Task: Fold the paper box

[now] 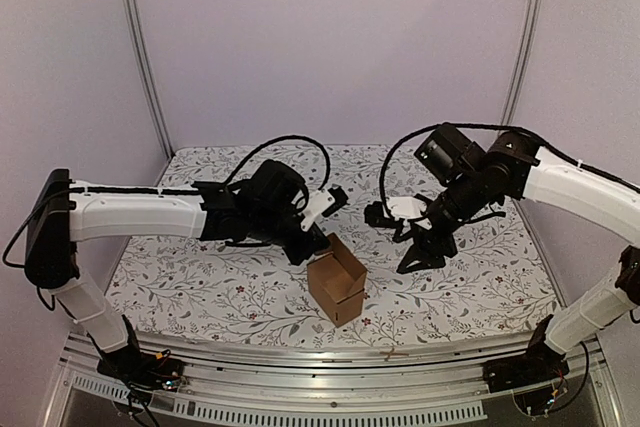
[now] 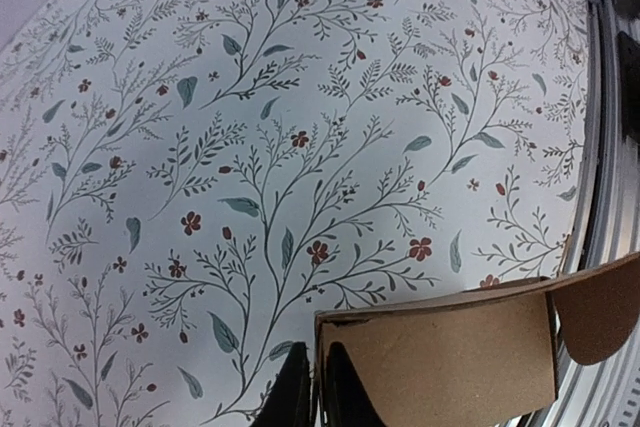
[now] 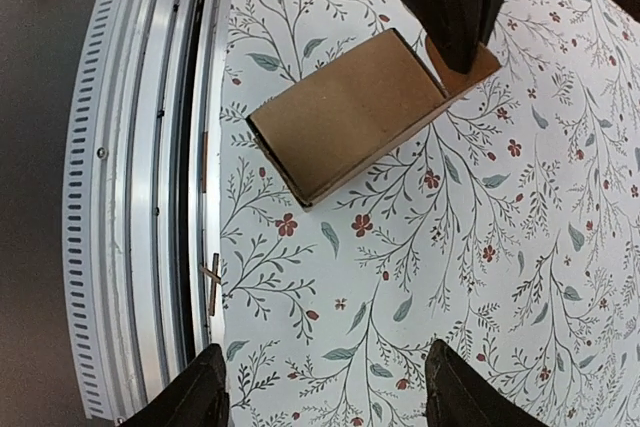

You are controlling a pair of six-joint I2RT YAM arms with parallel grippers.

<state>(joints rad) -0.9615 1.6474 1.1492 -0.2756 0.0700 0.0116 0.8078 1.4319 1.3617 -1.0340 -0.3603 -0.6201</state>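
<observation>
1. The paper box [image 1: 337, 287], a small brown carton open at the top, stands on the floral worktop [image 1: 200, 287]. It is in the lower centre of the overhead frame, near the metal rail [image 1: 300, 354] along the bottom edge.
2. The left pincer [image 1: 312, 240] sits at the carton's upper-left corner. In the left wrist view its dark fingers [image 2: 290, 402] stand close together at the bottom of the frame with a cardboard edge between them, so it appears clamped on a wall of the box.
3. The right pincer [image 1: 425, 250] hangs over the worktop to the upper right of the carton, apart from it. Its jaws are spread wide and hold nothing: the right wrist view shows only patterned cloth between the two fingertips [image 3: 195, 397].
4. From the right wrist camera the box lies in the upper centre of the frame. Its long side runs from lower left to upper right, and the left arm's pincer shows dark over its upper-right end.
5. Judgement: the left arm is the nearer and holds the carton in place. The right arm would need to travel toward the lower left of the overhead frame to reach the unfolded flaps, meeting the box along its long side.
</observation>
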